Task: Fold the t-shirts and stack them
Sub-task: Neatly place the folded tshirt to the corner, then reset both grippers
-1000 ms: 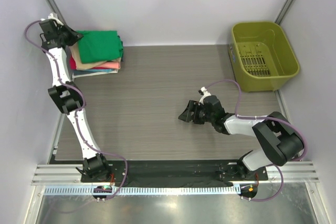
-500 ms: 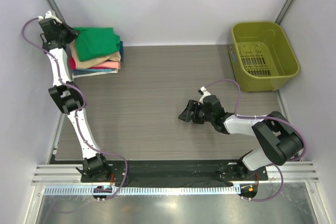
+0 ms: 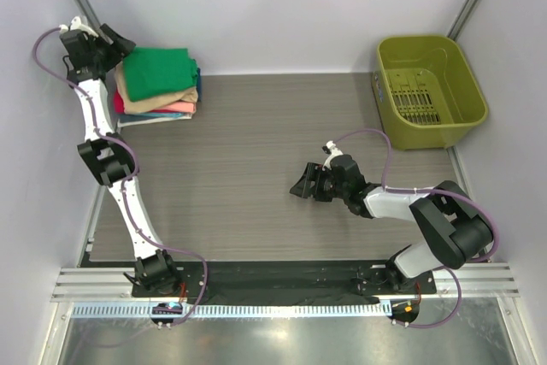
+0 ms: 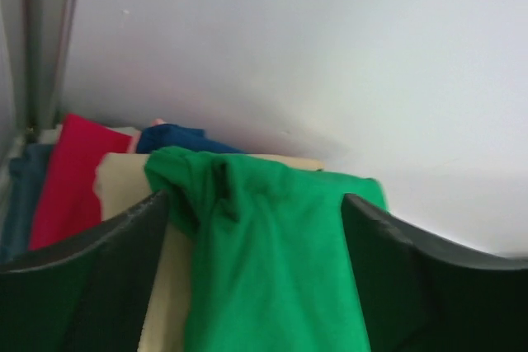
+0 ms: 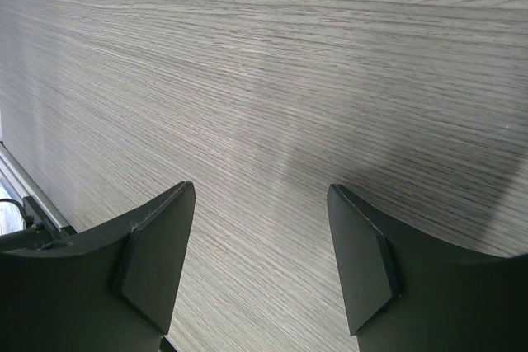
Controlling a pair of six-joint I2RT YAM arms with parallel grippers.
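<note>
The folded t-shirts form a stack at the table's far left corner. The bright green one (image 3: 158, 70) lies on top, over the tan (image 3: 152, 98), pink (image 3: 178, 108), red (image 3: 118, 103) and blue (image 3: 147, 115) ones. My left gripper (image 3: 118, 45) is open at the stack's left edge. In the left wrist view the green shirt (image 4: 272, 261) lies loose between the spread fingers of the left gripper (image 4: 256, 204), with red (image 4: 70, 187) and tan (image 4: 120, 179) cloth beneath. My right gripper (image 3: 301, 187) rests open over bare table, and the right gripper (image 5: 260, 195) has nothing between its fingers.
An olive-green plastic bin (image 3: 427, 40) stands at the far right corner. White walls close the table's back and sides. The wood-grain tabletop (image 3: 256, 126) stretches between the stack and the bin.
My left gripper opened and let go of the green shirt, drawing slightly back to the left. The green shirt now lies on the stack. The right arm has not moved.
</note>
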